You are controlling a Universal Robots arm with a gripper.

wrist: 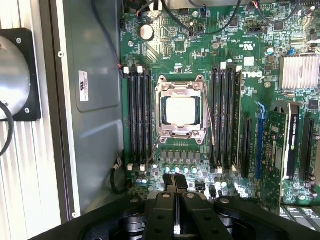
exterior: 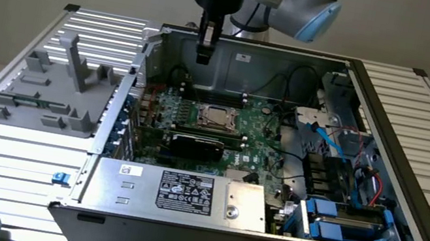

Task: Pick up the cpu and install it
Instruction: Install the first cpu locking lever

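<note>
The cpu (wrist: 180, 111), a small square chip with a silvery top, lies in the metal socket frame (wrist: 180, 86) on the green motherboard (wrist: 200, 55). In the exterior view the cpu (exterior: 215, 117) sits mid-board inside the open computer case (exterior: 391, 125). My gripper (wrist: 175, 181) hovers high above the board, its two black fingers pressed together and holding nothing. From outside, the gripper (exterior: 202, 58) hangs over the board, well above the socket and to its left.
Memory slots (wrist: 139, 115) flank the socket on both sides. A black expansion card (exterior: 197, 145) and a silver power supply box (exterior: 176, 191) lie toward the case front. Cables and blue drive bays (exterior: 339, 219) fill the exterior view's right. A grey plastic fixture (exterior: 56, 89) stands outside the case.
</note>
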